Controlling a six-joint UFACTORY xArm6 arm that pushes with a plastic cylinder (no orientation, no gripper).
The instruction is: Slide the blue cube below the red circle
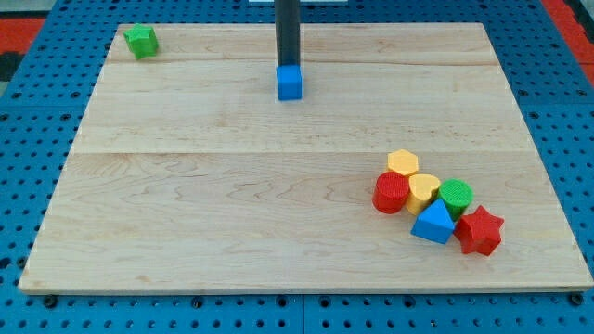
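The blue cube (290, 83) sits on the wooden board near the view's top, a little left of centre. My tip (288, 66) stands right at the cube's top edge, touching or nearly touching it. The red circle (392, 193) lies at the view's lower right, on the left side of a tight cluster of blocks. The cube is far up and to the left of the red circle.
The cluster holds a yellow hexagon (403, 163), a yellow block (424, 192), a green circle (456, 197), a blue triangle (433, 224) and a red star (480, 231). A green star-like block (141, 41) sits at the board's top left corner (121, 30).
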